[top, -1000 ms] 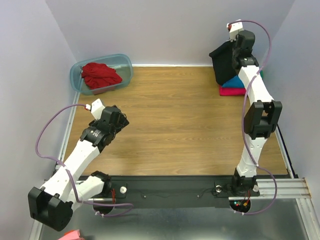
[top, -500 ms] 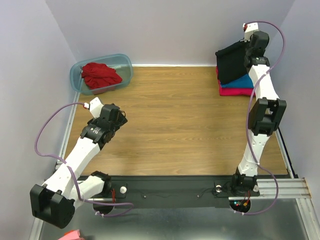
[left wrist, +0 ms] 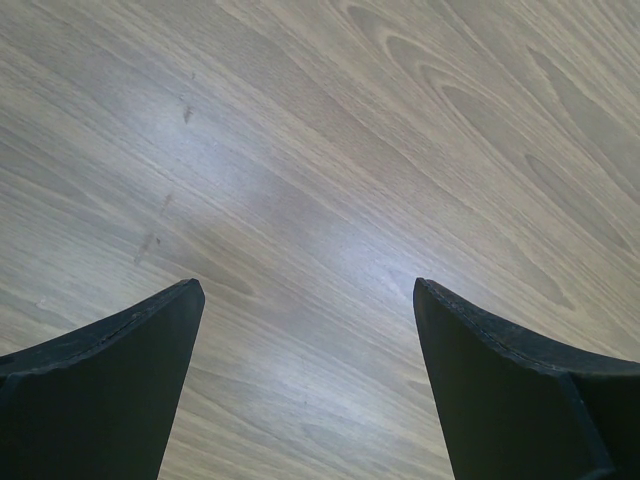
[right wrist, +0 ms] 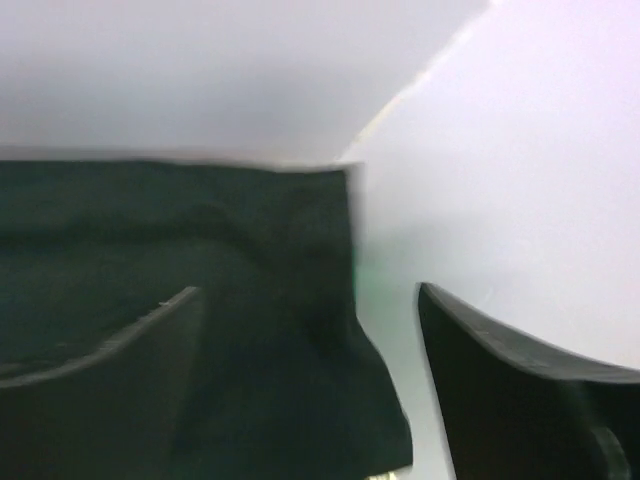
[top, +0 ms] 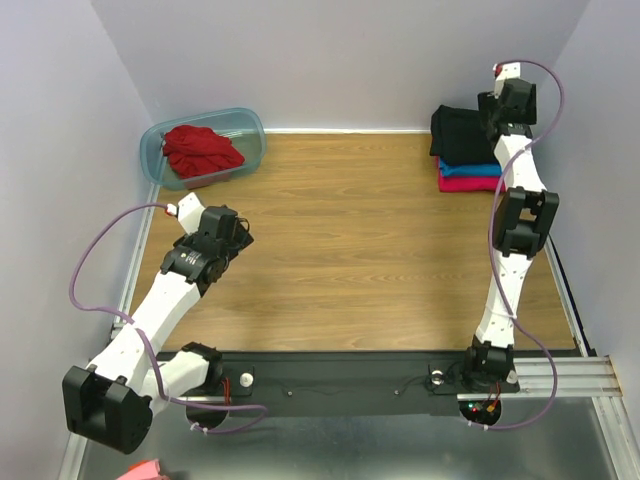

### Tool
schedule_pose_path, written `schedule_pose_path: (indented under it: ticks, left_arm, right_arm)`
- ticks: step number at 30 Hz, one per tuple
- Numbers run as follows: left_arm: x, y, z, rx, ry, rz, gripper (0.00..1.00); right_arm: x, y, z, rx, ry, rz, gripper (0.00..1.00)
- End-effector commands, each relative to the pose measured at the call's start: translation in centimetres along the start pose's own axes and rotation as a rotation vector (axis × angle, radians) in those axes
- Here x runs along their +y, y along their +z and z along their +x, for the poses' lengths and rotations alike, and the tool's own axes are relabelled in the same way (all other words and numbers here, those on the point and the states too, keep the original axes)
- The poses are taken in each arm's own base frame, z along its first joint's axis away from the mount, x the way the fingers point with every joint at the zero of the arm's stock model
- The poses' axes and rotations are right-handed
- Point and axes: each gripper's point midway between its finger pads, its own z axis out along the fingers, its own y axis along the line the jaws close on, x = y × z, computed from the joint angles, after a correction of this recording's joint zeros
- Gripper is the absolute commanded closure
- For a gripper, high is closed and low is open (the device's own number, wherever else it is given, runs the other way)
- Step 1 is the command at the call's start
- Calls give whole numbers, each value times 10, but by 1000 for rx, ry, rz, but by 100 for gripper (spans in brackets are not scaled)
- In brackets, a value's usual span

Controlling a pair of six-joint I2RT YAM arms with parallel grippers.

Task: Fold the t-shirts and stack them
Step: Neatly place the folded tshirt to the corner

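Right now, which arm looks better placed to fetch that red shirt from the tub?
Left. The left gripper, open, hovers near the tub holding the red shirt; the right gripper is away by the stack.

Desk (top: 350,230): wood grain, smooth, faint sheen.
Tub (top: 152,150): translucent blue-grey plastic, glossy.
Red shirt (top: 200,150): soft cloth, crumpled.
Black shirt (top: 460,135): matt cloth, smooth.
Left end effector (left wrist: 305,285): matt black fingers (left wrist: 100,390).

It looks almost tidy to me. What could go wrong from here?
The open right tool hangs close by the black shirt topping the stack; pulling away, a finger might snag the cloth and drag it off. The red shirt lies crumpled in the tub, whose walls may hamper a clean grab.
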Motion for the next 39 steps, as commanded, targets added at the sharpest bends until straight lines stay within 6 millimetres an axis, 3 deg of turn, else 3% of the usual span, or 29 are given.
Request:
schedule_pose_path:
  ticks: [1,3,4,6,7,8,9,10,11,12,13,14,15,17,18,20,21,22,23,25,26,27,30,34,39]
  left_arm:
    - [-14,-10,-21,-44,-23,50,2]
    - [-16,-10,-20,-37,-21,63,2]
    - [-17,-11,-19,-34,-16,70,2]
    - [-18,-9,-16,-28,-19,82,2]
    - [-18,-9,-14,-23,-18,87,2]
    - [-23,-8,-12,-14,-16,110,2]
    - [-23,-7,-8,-5,-14,116,2]
    - [-25,-7,-6,4,-15,127,2]
    - [-26,-6,-4,14,-13,138,2]
    - [-31,-7,-2,23,-15,167,2]
    - [-32,-7,0,26,-18,175,2]
    - [-33,-7,-1,17,-27,186,2]
    - [-32,-6,0,14,-43,187,2]
    - [-41,-12,-2,6,-64,252,2]
    - [-40,-11,4,15,-63,269,2]
    - [-46,-16,7,16,-78,337,2]
    - [-46,-17,9,15,-81,351,2]
    - [-47,-18,9,14,-85,361,2]
    - [-46,-20,9,9,-90,367,2]
    - [-41,-21,10,-2,-93,366,2]
    - [-39,-23,9,-4,-95,367,2]
    - [-38,-23,10,-3,-92,367,2]
    - [-36,-24,13,0,-93,375,2]
    - [-38,-28,17,13,-104,404,2]
    - [-32,-37,20,16,-124,422,2]
  right_arm:
    - [-37,-20,-65,-162,126,84,0]
    - [-32,-28,-69,-171,151,44,0]
    - [-39,-42,-83,-195,176,34,0]
    - [-33,-54,-78,-173,228,2,0]
    - [-46,-75,-96,-202,271,2,0]
    - [-47,-85,-98,-201,313,-4,0]
    - [-32,-88,-78,-147,386,-44,0]
    - [-31,-101,-79,-148,432,-69,0]
    - [-42,-130,-99,-189,496,-93,0]
    - [-37,-146,-97,-182,539,-133,0]
    - [-12,-154,-69,-109,617,-214,0]
    - [-19,-186,-79,-138,659,-246,0]
    - [1,-195,-44,-52,703,-283,0]
    - [4,-220,-16,-2,756,-275,0]
    - [6,-244,10,36,795,-267,0]
    - [7,-270,29,53,846,-264,0]
    - [3,-297,28,21,881,-291,0]
    - [7,-307,41,36,891,-298,0]
    - [22,-315,80,111,889,-302,0]
    - [24,-346,87,85,909,-350,0]
    - [34,-354,113,130,904,-359,0]
    - [34,-369,118,127,909,-375,0]
    - [46,-387,150,187,895,-397,0]
    - [50,-407,157,176,900,-441,0]
    - [42,-423,142,81,898,-473,0]
